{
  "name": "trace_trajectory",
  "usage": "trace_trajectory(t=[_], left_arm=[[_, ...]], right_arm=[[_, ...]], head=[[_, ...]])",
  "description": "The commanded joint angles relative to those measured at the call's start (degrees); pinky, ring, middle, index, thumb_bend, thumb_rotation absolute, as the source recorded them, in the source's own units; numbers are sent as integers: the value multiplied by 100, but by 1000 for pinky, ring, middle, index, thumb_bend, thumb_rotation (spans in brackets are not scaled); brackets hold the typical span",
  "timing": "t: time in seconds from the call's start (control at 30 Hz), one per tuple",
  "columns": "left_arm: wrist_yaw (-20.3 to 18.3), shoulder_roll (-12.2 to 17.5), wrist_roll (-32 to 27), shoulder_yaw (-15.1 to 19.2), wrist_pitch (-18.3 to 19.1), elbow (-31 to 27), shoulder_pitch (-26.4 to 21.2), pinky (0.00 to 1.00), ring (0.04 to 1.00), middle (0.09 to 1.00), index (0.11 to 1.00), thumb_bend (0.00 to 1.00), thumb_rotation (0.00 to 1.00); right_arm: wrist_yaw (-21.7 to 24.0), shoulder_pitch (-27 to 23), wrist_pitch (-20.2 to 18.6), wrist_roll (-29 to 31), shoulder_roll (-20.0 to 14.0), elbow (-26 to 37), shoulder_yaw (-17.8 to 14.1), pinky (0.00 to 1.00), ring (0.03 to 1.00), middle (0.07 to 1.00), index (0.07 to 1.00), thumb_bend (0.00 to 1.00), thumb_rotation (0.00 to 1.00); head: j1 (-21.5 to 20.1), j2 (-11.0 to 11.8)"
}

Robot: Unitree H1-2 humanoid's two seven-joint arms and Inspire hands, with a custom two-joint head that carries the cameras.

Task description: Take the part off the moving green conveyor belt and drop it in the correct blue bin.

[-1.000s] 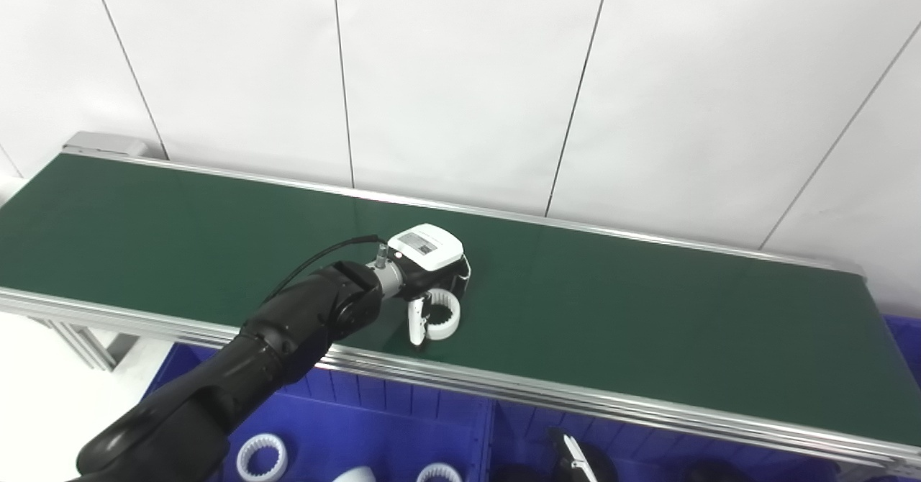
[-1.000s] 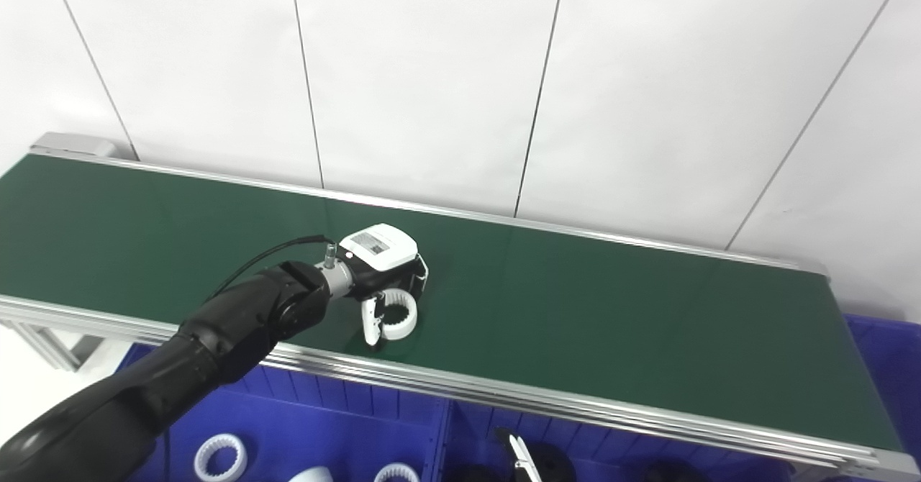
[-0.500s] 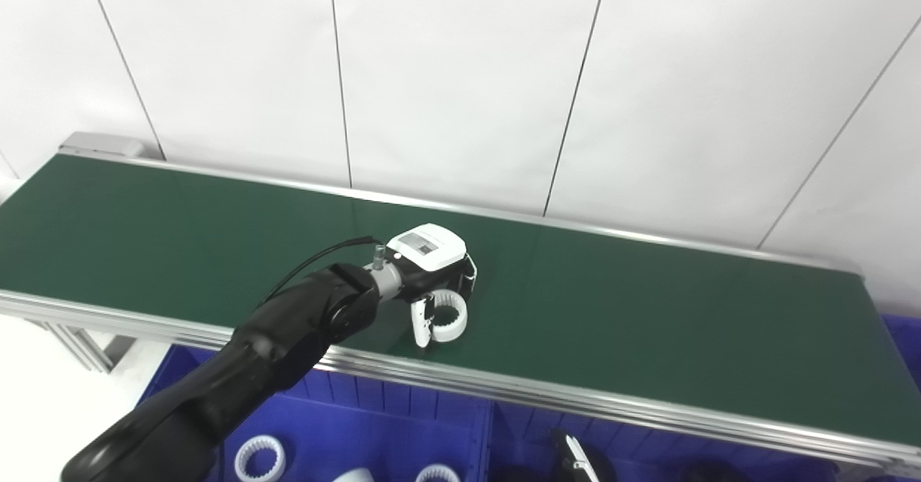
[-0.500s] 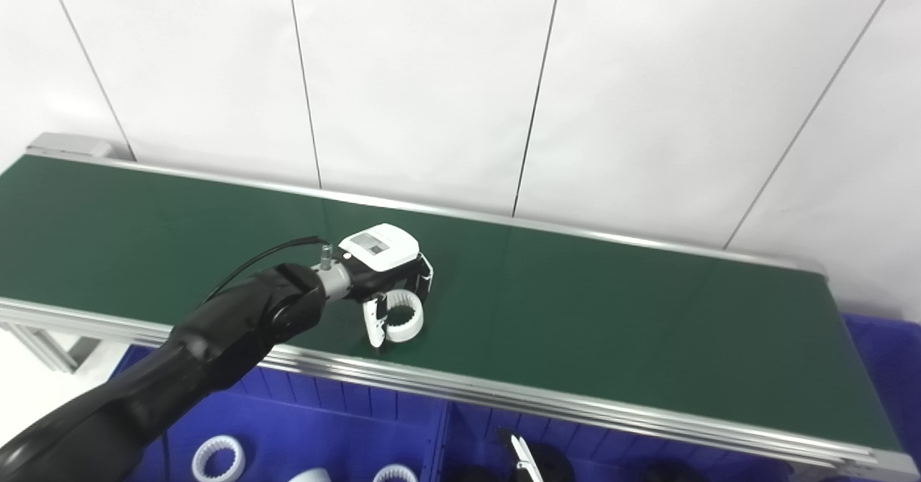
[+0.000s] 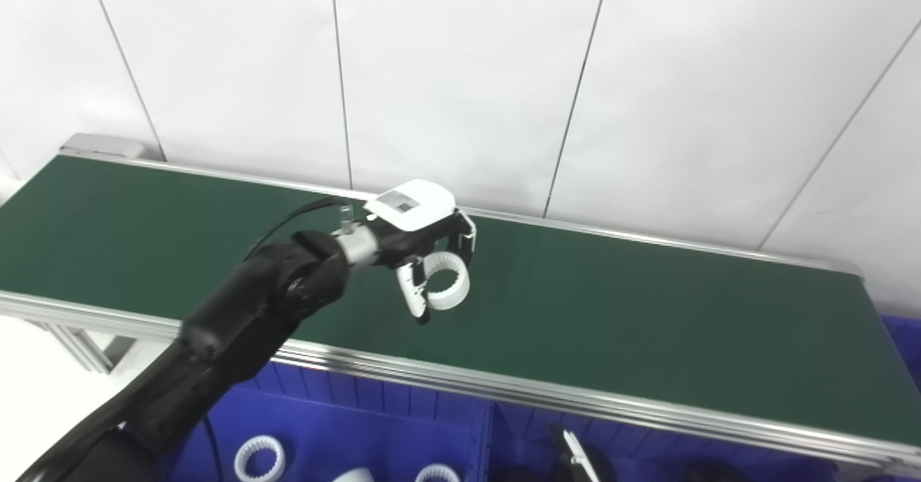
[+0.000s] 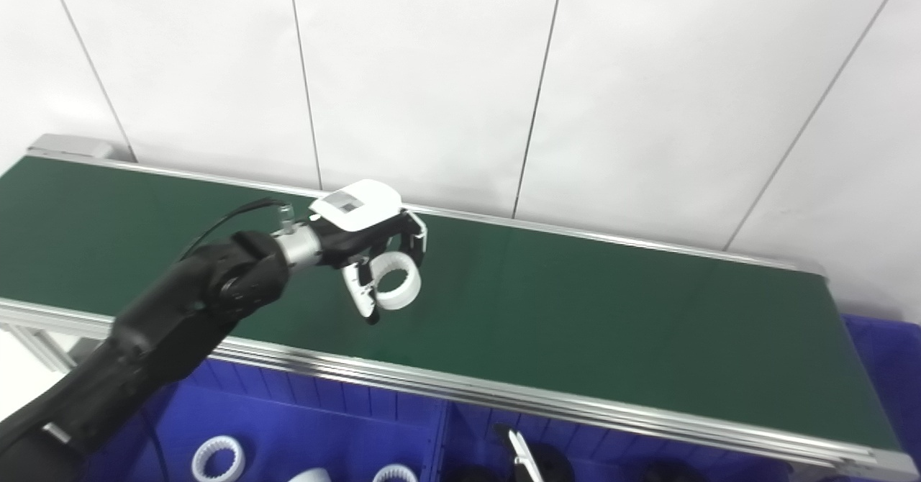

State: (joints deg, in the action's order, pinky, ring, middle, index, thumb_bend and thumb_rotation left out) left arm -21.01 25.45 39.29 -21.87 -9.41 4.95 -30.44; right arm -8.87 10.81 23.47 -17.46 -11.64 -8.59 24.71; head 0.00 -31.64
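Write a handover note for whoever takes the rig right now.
Left hand: shut on the white ring, held above the green belt.
Right hand: partly in view at the bottom edge.
Blue bins sit below the belt's near rail; the left one already holds white rings, the one beside it dark parts.
Done: ring picked off the belt.
Left: carry it over the near rail and drop it in the bin with the white rings.

Left hand [image 5: 421, 234] sits above the conveyor belt [image 5: 647, 324], left of belt centre, closed around the ring part [image 5: 447, 289]. Bins [image 5: 345, 424] lie below the belt's near rail. Rings lie in the left bin; other parts lie in the next bin, to its right.
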Motion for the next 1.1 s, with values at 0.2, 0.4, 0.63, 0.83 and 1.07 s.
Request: trace_trajectory(t=[0.2, 0.4, 0.63, 0.83, 1.07], left_arm=[[-313, 399, -1020, 702, -71, -711, 349, 223, 289, 477, 380, 537, 0], [-174, 308, -1405, 724, -449, -622, 994, 272, 434, 492, 383, 503, 0], [2, 55, -1288, 629, -597, -320, 1530, 278, 432, 496, 399, 502, 0], [77, -49, -1134, 587, -489, -247, 1683, 280, 427, 500, 410, 502, 0], [272, -192, -961, 483, -514, -16, 1846, 271, 431, 498, 411, 503, 0]], right_arm=[[590, -614, -713, -21, 439, 678, -351, 946, 966, 991, 970, 394, 974], [720, -617, -944, -138, 517, 755, -582, 945, 964, 991, 972, 407, 986], [809, -519, -887, -170, 575, 909, -735, 922, 964, 990, 968, 368, 971], [848, -468, -962, -200, 610, 1052, -761, 935, 967, 990, 968, 363, 972], [895, -441, -1031, -235, 659, 1131, -779, 937, 968, 991, 967, 369, 970]], head=[[-1381, -1353], [-1484, -1257], [-1459, -1212], [-1460, -1221], [-1494, -1246]])
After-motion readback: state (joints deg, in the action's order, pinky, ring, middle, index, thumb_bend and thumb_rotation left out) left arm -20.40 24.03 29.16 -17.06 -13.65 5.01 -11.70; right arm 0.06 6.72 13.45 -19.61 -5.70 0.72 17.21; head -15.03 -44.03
